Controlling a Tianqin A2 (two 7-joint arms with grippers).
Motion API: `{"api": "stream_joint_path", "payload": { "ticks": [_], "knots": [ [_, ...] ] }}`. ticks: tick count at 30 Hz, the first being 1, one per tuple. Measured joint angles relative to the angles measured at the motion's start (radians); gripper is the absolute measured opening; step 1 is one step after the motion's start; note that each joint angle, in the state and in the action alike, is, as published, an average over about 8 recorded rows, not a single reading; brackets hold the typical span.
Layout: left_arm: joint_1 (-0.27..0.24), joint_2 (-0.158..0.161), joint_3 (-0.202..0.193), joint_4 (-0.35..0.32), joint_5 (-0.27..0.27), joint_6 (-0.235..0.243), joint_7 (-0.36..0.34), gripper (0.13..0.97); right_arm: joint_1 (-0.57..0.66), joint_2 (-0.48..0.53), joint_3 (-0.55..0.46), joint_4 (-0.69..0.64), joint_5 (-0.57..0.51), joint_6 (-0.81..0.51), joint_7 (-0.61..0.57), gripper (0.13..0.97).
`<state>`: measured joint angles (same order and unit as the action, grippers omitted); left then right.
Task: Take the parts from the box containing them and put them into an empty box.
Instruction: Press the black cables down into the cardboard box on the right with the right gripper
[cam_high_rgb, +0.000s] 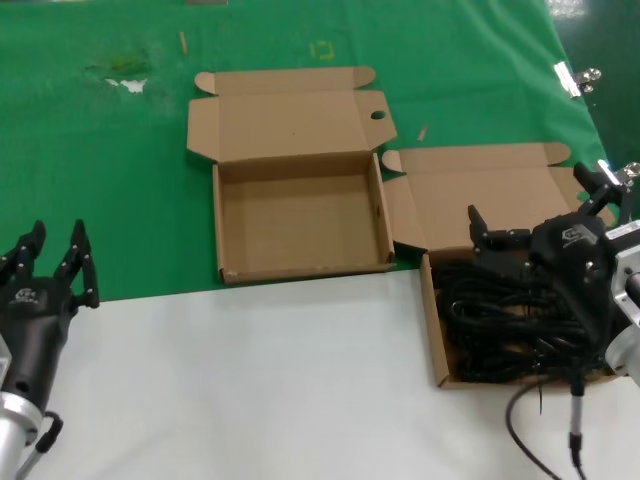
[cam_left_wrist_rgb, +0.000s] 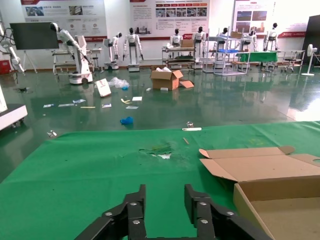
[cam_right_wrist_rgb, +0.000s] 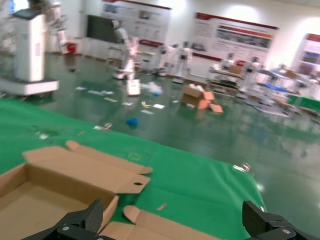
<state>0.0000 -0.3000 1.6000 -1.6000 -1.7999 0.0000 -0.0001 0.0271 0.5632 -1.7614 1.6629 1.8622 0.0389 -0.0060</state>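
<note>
The empty box (cam_high_rgb: 300, 220) stands open in the middle of the green cloth, its lid with a round hole (cam_high_rgb: 377, 115) folded back. It also shows in the left wrist view (cam_left_wrist_rgb: 280, 210) and the right wrist view (cam_right_wrist_rgb: 30, 200). The box containing the parts (cam_high_rgb: 432, 320) sits at the right, and black coiled power cords (cam_high_rgb: 495, 315) fill it. My right gripper (cam_high_rgb: 540, 208) hovers over that box's far side, open wide and empty; its fingertips (cam_right_wrist_rgb: 92, 216) frame the box's lid (cam_right_wrist_rgb: 160, 227). My left gripper (cam_high_rgb: 52, 262) is open and empty at the near left, left of the empty box.
The green cloth (cam_high_rgb: 100, 180) covers the far half of the table and a white surface (cam_high_rgb: 250, 380) the near half. A torn patch (cam_high_rgb: 125, 75) marks the cloth at the far left. Metal clips (cam_high_rgb: 575, 78) sit at the right edge. A cable (cam_high_rgb: 575, 425) hangs from my right arm.
</note>
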Motion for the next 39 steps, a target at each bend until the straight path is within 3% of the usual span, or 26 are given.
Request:
{"api": "stream_joint_path", "payload": {
  "ticks": [10, 19, 29, 39],
  "knots": [
    [0.000, 0.000, 0.000, 0.000, 0.000, 0.000, 0.000, 0.261, 0.048, 0.305, -0.129, 0.023, -0.057, -0.079, 0.009, 0.966],
    [0.000, 0.000, 0.000, 0.000, 0.000, 0.000, 0.000, 0.169, 0.090, 0.507, -0.167, -0.007, -0.160, -0.323, 0.088, 0.966],
    [0.000, 0.000, 0.000, 0.000, 0.000, 0.000, 0.000, 0.140, 0.141, 0.574, -0.147, -0.107, -0.213, -0.578, -0.010, 0.966],
    [0.000, 0.000, 0.000, 0.000, 0.000, 0.000, 0.000, 0.140, 0.144, 0.542, -0.134, -0.168, -0.247, -0.682, -0.096, 0.964]
  ]
}}
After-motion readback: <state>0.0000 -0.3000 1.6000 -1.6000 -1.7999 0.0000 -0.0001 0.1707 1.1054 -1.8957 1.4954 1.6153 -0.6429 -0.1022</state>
